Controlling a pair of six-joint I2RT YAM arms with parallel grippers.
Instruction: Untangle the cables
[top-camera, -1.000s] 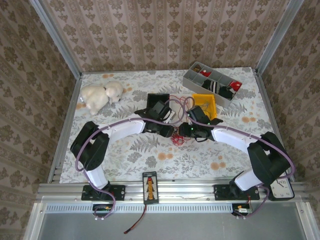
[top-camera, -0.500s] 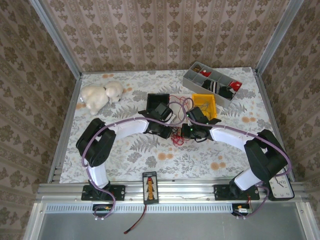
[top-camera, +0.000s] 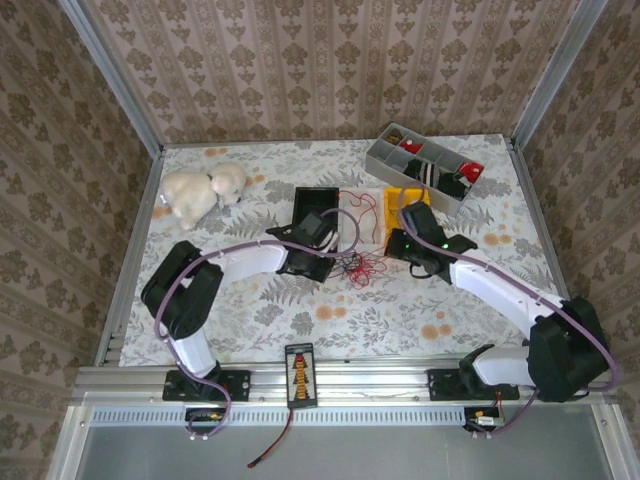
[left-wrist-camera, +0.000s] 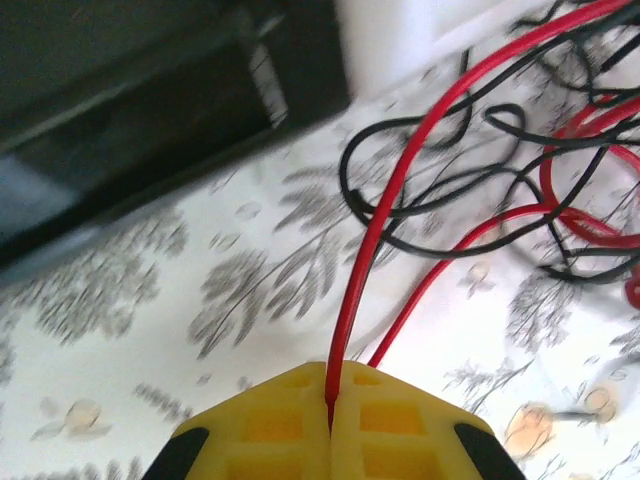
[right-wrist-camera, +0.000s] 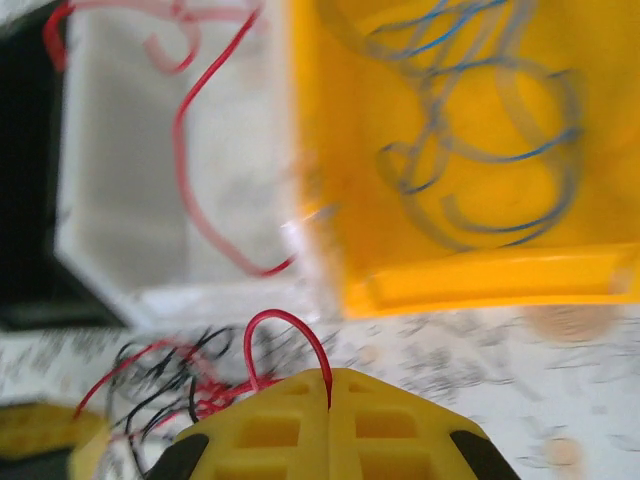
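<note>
1. Tangle of red and black cables (top-camera: 358, 266) sits mid-table, 6 o'clock of the white tray (top-camera: 370, 222).
2. Left gripper (left-wrist-camera: 330, 400) at its 9 o'clock, pads pinching one red strand (left-wrist-camera: 380, 220).
3. Right gripper (right-wrist-camera: 330, 378) at 2 o'clock pinches a red loop (right-wrist-camera: 285, 322). They're on opposite sides, probably to pull it apart.

Top view: bright, even light; soft shadows on the table (top-camera: 300, 310).
Left wrist: black bin (left-wrist-camera: 150, 90) blurred; table glares white around the cables (left-wrist-camera: 480, 200).
Right wrist: motion blur smears yellow bin (right-wrist-camera: 450, 240); white bin (right-wrist-camera: 120, 200) washed out.
</note>
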